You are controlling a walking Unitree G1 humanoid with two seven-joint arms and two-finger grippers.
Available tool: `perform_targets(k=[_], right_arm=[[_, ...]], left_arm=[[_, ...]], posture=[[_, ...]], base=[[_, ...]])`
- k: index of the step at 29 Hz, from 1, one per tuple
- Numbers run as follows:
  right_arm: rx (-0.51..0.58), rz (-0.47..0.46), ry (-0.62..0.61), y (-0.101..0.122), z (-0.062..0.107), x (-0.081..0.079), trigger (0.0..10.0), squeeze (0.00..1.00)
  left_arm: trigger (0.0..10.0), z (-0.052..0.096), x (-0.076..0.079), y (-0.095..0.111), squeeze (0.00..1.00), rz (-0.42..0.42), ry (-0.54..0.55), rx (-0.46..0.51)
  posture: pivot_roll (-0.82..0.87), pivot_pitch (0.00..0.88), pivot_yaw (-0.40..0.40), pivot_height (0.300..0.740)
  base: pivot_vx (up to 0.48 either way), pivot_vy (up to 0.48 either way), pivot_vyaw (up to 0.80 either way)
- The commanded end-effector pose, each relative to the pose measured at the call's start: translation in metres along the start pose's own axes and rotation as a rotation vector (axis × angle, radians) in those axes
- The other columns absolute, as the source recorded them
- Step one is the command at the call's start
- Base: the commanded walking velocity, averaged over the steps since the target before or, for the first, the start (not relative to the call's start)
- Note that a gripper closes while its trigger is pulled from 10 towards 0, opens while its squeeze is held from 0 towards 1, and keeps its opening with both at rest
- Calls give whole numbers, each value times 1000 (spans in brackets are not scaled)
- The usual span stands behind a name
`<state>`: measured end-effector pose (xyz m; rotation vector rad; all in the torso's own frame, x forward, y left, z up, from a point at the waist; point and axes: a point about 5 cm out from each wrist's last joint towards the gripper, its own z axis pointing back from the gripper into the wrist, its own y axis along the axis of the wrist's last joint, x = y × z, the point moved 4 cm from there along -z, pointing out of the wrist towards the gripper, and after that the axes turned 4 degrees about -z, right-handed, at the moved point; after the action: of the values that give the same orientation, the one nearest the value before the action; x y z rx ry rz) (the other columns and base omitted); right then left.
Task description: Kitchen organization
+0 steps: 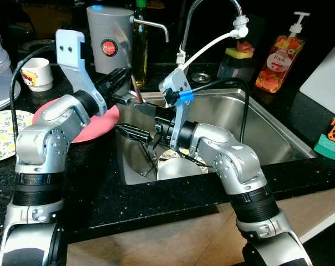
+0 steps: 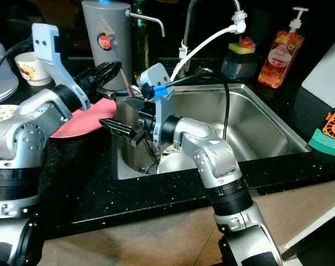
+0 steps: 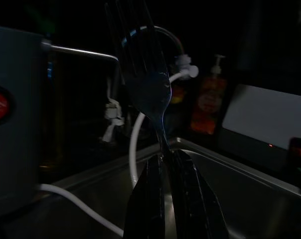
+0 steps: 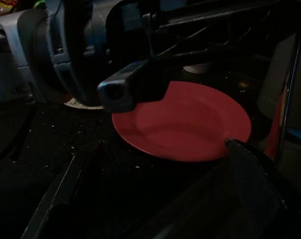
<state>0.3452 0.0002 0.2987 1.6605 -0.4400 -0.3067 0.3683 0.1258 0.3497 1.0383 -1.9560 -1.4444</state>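
Note:
My left gripper point(image 3: 163, 159) is shut on the handle of a metal fork point(image 3: 146, 84), tines pointing away from the wrist. In the left eye view the left gripper point(image 1: 127, 88) hovers over the sink's left rim, above a red plate point(image 1: 103, 126) lying on the black counter. My right gripper point(image 1: 128, 117) is open, reaching across the sink toward that plate. In the right wrist view its fingers point(image 4: 66, 189) spread wide, with the red plate point(image 4: 185, 122) just ahead between them. White dishes point(image 1: 178, 166) lie in the steel sink point(image 1: 267, 127).
Behind the sink stand a grey water purifier, a faucet with a white hose point(image 1: 212, 47), a sponge point(image 1: 243, 49) and a soap bottle point(image 1: 278, 58). A cup point(image 1: 37, 72) and a patterned plate point(image 1: 1, 133) sit at the left. A white board point(image 1: 328, 77) is at the right.

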Motion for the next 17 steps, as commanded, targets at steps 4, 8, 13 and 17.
perform_targets(k=[4,8,13,17], right_arm=[[11,-1,-33,1,1,6,10000,0],[17,-1,-11,4,1,3,10000,0],[0,12,-22,2,4,7,10000,0],[-12,15,-36,-1,6,10,10000,0]], left_arm=[[0,1,12,-11,0,-17,-51,-39],[0,3,-4,-17,0,-51,24,-72],[0,7,-20,-20,0,-108,87,-104],[0,10,-24,-17,0,-119,96,-105]], posture=[[-11,75,-48,740],[-14,72,-46,740],[-14,72,-46,740],[-12,75,-47,740]], base=[[0,0,0],[0,0,0],[0,0,0],[0,0,0]])
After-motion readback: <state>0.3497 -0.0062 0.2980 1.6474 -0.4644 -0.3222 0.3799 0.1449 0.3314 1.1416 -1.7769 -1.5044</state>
